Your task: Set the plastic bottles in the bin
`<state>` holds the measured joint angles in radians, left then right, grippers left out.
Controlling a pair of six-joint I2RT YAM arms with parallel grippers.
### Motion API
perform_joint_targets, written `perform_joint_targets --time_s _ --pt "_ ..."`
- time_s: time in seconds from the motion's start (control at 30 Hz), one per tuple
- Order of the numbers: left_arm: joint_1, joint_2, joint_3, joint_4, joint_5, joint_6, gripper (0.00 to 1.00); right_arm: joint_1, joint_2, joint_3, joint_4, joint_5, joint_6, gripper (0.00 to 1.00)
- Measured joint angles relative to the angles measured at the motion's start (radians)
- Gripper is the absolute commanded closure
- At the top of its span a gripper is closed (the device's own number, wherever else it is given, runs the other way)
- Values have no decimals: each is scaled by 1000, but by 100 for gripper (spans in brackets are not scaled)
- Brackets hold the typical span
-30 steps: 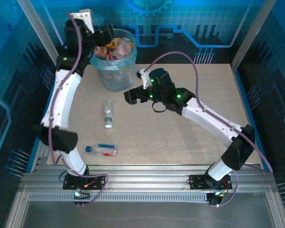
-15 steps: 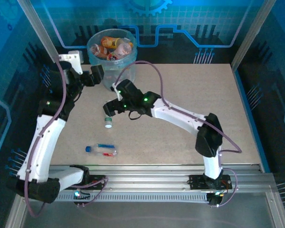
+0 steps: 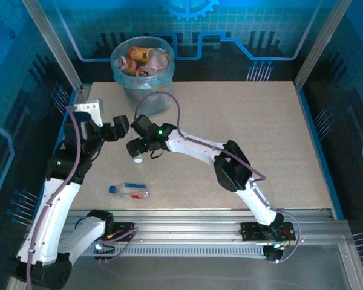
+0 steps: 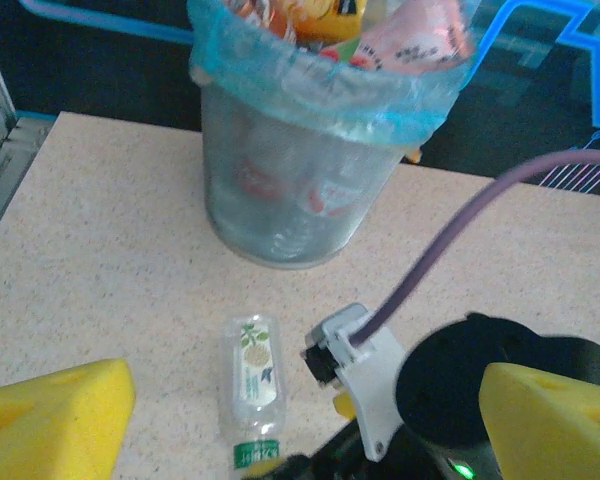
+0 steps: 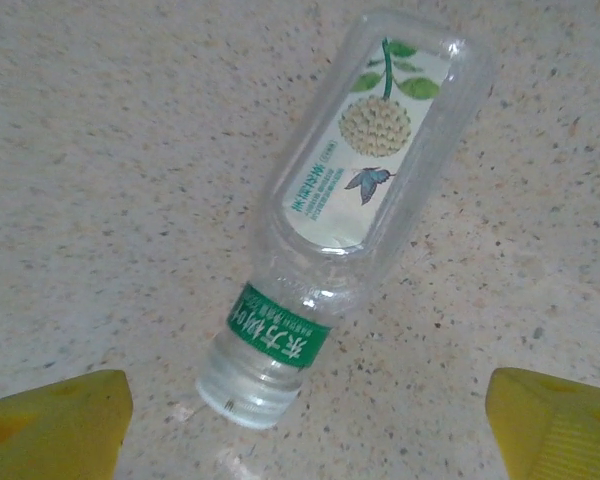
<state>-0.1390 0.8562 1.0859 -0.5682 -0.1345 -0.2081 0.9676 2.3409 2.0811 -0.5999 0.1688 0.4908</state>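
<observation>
Top: right gripper (image 3: 135, 148) has swung from beside the bin (image 3: 146, 101) down over the green-banded bottle (image 3: 138, 159). Left gripper (image 3: 119, 127) has pulled back from the bin. Blue-capped bottle (image 3: 128, 191) remains on the table.
Left wrist: pads (image 4: 50, 415) wide apart, empty.
Right wrist: jaws wide, straddling the lying bottle without touching it; grasp seems next.

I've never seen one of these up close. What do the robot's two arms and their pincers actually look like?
The left arm and right arm look alike: smooth white shells linked by chunky black joints, with small green lights. A purple cable loops along each. The fingers are yellow wedge-shaped pads.
</observation>
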Motion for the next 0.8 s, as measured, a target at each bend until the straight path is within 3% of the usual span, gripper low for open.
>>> perform_joint_targets --time_s 0.33,0.53,0.8 --pt "0 -71 -43 -13 -60 0 10 0 200 180 -55 -3 19 12" --pt "0 -74 -45 -13 -75 0 10 0 229 193 -71 1 24 34" --pt "2 -72 -47 -13 -85 0 9 -8 178 92 -24 5 28 51"
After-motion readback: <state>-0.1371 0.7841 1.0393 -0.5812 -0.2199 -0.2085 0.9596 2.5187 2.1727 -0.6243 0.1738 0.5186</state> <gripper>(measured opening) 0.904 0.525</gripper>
